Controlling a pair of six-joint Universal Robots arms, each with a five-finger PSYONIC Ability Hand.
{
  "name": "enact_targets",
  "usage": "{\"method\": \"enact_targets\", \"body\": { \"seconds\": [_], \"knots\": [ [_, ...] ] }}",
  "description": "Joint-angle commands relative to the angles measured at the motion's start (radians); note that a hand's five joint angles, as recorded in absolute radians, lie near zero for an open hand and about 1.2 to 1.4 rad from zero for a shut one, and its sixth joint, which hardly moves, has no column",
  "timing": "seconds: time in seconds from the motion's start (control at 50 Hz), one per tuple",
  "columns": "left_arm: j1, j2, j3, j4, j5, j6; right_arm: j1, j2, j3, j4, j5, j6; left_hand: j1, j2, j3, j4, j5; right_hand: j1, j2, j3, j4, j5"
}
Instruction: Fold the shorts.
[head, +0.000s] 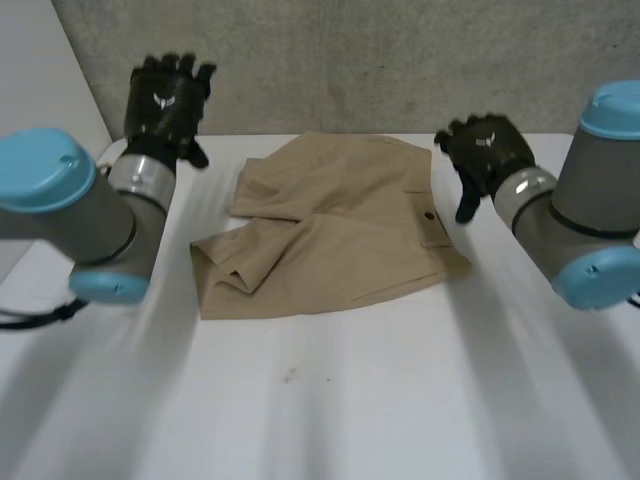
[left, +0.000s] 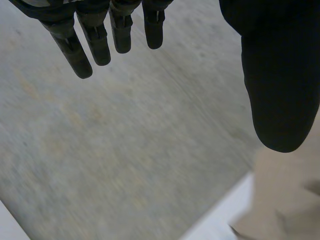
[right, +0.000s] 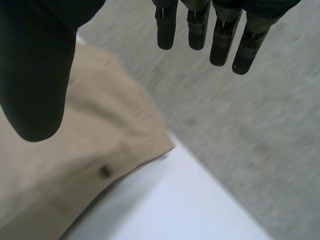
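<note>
Tan shorts (head: 330, 230) lie folded on the white table (head: 330, 400), a back pocket with a dark button (head: 429, 216) facing up near their right edge. My left hand (head: 166, 102) hangs in the air beyond the shorts' left side, fingers (left: 80, 55) straight and spread, holding nothing. My right hand (head: 484, 150) hovers just off the shorts' right edge, fingers (right: 220, 45) straight, empty. In the right wrist view the shorts (right: 85, 150) and button (right: 104, 171) lie below the thumb. A corner of the shorts (left: 285, 200) shows under my left thumb.
A grey concrete wall (head: 380, 60) stands behind the table's far edge. The table front (head: 300, 420) is bare white, with a small dark speck (head: 289, 376) in front of the shorts.
</note>
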Motion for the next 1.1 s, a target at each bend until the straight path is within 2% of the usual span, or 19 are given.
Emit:
{"method": "enact_targets", "body": {
  "seconds": [0.02, 0.04, 0.06, 0.14, 0.2, 0.28, 0.36, 0.42, 0.7, 0.88, 0.96, 0.98, 1.0, 1.04, 1.1],
  "knots": [
    [-0.011, 0.147, -0.306, -0.088, 0.006, -0.001, -0.004, -0.07, 0.19, 0.084, -0.017, -0.002, 0.069, 0.066, 0.053, 0.061, 0.047, -0.022, -0.038, -0.033, -0.053, -0.058],
    [-0.015, 0.15, -0.328, -0.1, 0.006, -0.002, -0.002, -0.061, 0.217, 0.081, -0.02, -0.003, 0.083, 0.081, 0.068, 0.076, 0.062, 0.063, 0.047, 0.052, 0.033, 0.028],
    [-0.025, 0.152, -0.382, -0.137, 0.006, -0.004, -0.004, -0.056, 0.223, 0.079, -0.024, -0.005, 0.188, 0.185, 0.173, 0.18, 0.167, 0.111, 0.095, 0.1, 0.081, 0.075],
    [-0.044, 0.152, -0.441, -0.187, 0.007, -0.005, -0.004, -0.021, 0.234, 0.076, -0.048, -0.007, 0.274, 0.271, 0.259, 0.266, 0.253, 0.217, 0.201, 0.206, 0.187, 0.181],
    [-0.053, 0.15, -0.461, -0.22, 0.009, -0.007, -0.005, 0.041, 0.217, 0.076, -0.105, -0.008, 0.368, 0.365, 0.353, 0.36, 0.347, 0.361, 0.344, 0.349, 0.33, 0.325],
    [-0.053, 0.136, -0.467, -0.247, 0.01, -0.01, -0.007, 0.09, 0.197, 0.069, -0.148, -0.014, 0.365, 0.362, 0.35, 0.358, 0.344, 0.385, 0.368, 0.373, 0.354, 0.349],
    [-0.054, 0.106, -0.469, -0.247, 0.012, -0.008, -0.012, 0.127, 0.168, 0.052, -0.154, -0.027, 0.359, 0.357, 0.344, 0.352, 0.338, 0.443, 0.427, 0.432, 0.413, 0.408],
    [-0.053, 0.077, -0.457, -0.247, 0.012, -0.008, -0.022, 0.16, 0.15, 0.011, -0.157, -0.049, 0.359, 0.357, 0.344, 0.352, 0.338, 0.581, 0.564, 0.57, 0.55, 0.545],
    [-0.054, -0.017, -0.397, -0.246, 0.009, 0.001, -0.035, 0.202, 0.105, -0.056, -0.14, -0.074, 0.383, 0.38, 0.367, 0.375, 0.361, 0.62, 0.603, 0.608, 0.589, 0.584],
    [-0.053, -0.023, -0.388, -0.24, 0.004, 0.001, -0.042, 0.242, 0.081, -0.057, -0.132, -0.08, 0.512, 0.509, 0.496, 0.504, 0.49, 0.628, 0.612, 0.617, 0.598, 0.593],
    [-0.051, -0.026, -0.378, -0.24, 0.003, 0.001, -0.044, 0.26, 0.062, -0.057, -0.134, -0.086, 0.538, 0.536, 0.523, 0.531, 0.517, 0.869, 0.852, 0.857, 0.838, 0.833],
    [-0.051, -0.026, -0.378, -0.24, 0.003, 0.001, -0.044, 0.265, 0.059, -0.054, -0.134, -0.095, 0.538, 0.536, 0.523, 0.531, 0.517, 0.988, 0.972, 0.977, 0.958, 0.952],
    [-0.051, -0.028, -0.378, -0.238, 0.003, 0.002, -0.044, 0.265, 0.059, -0.054, -0.134, -0.096, 0.538, 0.536, 0.523, 0.531, 0.517, 0.99, 0.973, 0.978, 0.959, 0.954],
    [-0.051, -0.029, -0.378, -0.238, 0.001, 0.002, -0.044, 0.26, 0.059, -0.051, -0.132, -0.108, 0.538, 0.536, 0.523, 0.531, 0.517, 1.199, 1.182, 1.187, 1.168, 1.163],
    [-0.048, -0.029, -0.372, -0.232, 0.003, 0.001, -0.047, 0.246, 0.064, -0.049, -0.129, -0.112, 0.524, 0.521, 0.508, 0.516, 0.502, 1.2, 1.183, 1.188, 1.169, 1.164]
  ]
}}
